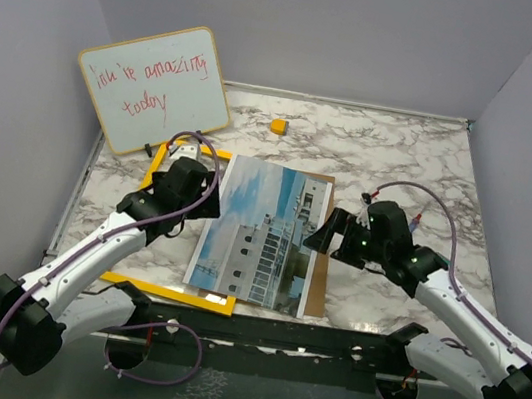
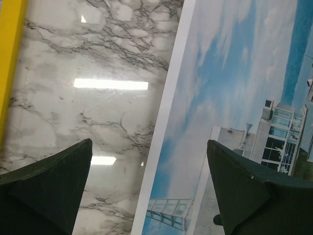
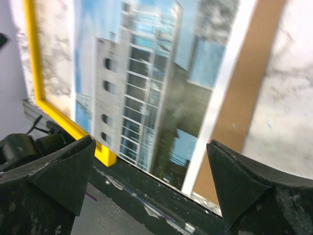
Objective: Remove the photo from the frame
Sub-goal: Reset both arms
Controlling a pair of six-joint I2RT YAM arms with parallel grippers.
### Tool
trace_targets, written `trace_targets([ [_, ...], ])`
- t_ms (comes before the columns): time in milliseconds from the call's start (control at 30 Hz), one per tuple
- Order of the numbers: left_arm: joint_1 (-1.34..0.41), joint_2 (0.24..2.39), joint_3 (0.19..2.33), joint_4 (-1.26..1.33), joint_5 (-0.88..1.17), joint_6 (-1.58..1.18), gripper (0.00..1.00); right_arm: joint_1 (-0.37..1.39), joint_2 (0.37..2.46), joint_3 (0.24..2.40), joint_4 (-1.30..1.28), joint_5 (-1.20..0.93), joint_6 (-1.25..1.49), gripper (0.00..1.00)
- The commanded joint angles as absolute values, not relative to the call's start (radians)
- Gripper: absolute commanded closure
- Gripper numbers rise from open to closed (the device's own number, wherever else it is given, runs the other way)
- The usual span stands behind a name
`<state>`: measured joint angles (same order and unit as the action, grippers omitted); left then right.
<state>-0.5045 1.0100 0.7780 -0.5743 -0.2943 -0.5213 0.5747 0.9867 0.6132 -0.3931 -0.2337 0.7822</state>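
Note:
The photo (image 1: 262,234) of a white building under blue sky lies flat in the middle of the marble table, also in the left wrist view (image 2: 234,88) and right wrist view (image 3: 146,83). Its left part overlaps the yellow frame (image 1: 188,297), whose thin border shows as a strip (image 2: 10,58) and a corner (image 3: 49,107). A brown backing board (image 1: 320,269) sticks out from under the photo's right side. My left gripper (image 1: 207,198) hangs open over the photo's left edge (image 2: 149,144). My right gripper (image 1: 328,232) is open by the photo's right edge (image 3: 150,142), holding nothing.
A wood-edged whiteboard (image 1: 152,88) with red handwriting leans at the back left. A small orange block (image 1: 278,125) sits on the marble at the back. The black rail (image 1: 305,339) runs along the near edge. Grey walls close in both sides.

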Motion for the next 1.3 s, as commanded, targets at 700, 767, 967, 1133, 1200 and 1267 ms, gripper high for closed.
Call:
trace_targets([
  [700,-0.508,0.894,0.759,-0.555,-0.63,-0.475,0.01,0.431,1.23,1.112,-0.55,0.428,0.491,0.0],
  [767,-0.508,0.897,0.756,-0.529,-0.624,-0.451,0.01,0.309,1.195,1.067,-0.504,0.343,0.492,0.0],
  [967,-0.508,0.975,0.861,-0.5,-0.643,-0.406,0.01,0.25,1.074,0.969,-0.358,0.303,0.429,0.0],
  [1133,-0.506,1.018,0.813,-0.407,-0.613,-0.405,0.01,0.25,1.082,0.981,-0.408,0.263,0.421,0.0],
  [1200,-0.506,1.032,0.819,-0.428,-0.605,-0.381,0.01,0.25,1.09,0.975,-0.431,0.273,0.423,0.0],
  [1267,-0.506,1.033,0.81,-0.462,-0.634,-0.362,0.01,0.25,1.089,0.962,-0.434,0.243,0.389,0.0],
])
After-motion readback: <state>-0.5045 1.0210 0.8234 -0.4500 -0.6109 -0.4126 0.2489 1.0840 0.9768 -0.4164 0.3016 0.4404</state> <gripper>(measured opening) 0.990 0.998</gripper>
